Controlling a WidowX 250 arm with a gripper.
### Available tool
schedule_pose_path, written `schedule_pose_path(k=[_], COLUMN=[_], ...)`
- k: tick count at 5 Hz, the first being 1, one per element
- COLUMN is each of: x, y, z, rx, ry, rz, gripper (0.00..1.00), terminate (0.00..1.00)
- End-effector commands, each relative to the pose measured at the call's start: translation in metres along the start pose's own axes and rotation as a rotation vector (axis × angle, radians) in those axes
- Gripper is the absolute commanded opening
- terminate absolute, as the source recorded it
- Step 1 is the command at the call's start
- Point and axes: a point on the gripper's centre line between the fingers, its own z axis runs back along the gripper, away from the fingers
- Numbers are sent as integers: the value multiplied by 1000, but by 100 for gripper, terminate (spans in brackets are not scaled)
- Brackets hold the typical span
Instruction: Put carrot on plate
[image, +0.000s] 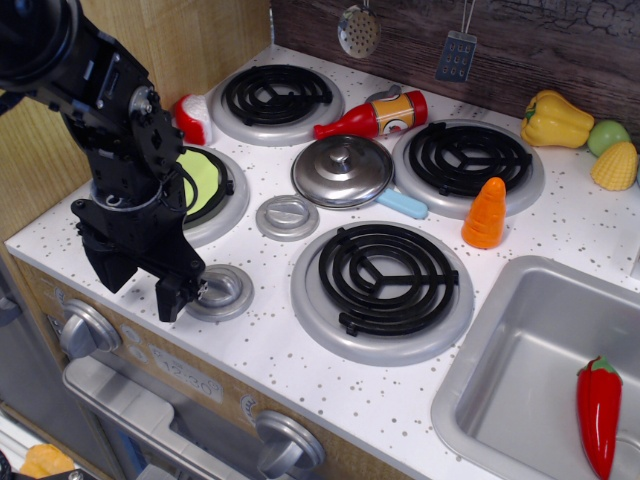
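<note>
The carrot (485, 213) is a small orange ridged cone standing upright on the counter between the two right burners. The lime-green plate (203, 178) lies on the left front burner, mostly hidden behind my arm. My gripper (178, 297) hangs low at the front left, over a small grey knob disc (222, 291), far left of the carrot. Its fingers are spread apart with nothing between them, but the angle hides the tips.
A steel pot lid (343, 170) sits mid-counter with a blue handle (402, 204) beside it. A ketchup bottle (380, 115) lies behind it. The sink (530, 370) at right holds a red chili (599, 410). Yellow pepper (555, 120) and corn (615, 166) sit back right.
</note>
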Motion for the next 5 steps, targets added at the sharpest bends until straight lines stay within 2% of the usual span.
schedule_pose_path(k=[1,2,3,4,5], x=[0,10,31,59,88], y=[0,-6,-33,-67,-95], z=[0,33,72,95,99], rx=[0,-8,-7,-16,8], ry=[0,28,20,-28,-118], rz=[0,-6,-11,-47,-68], gripper=[100,100,100,100,100], terminate=[0,0,0,0,0])
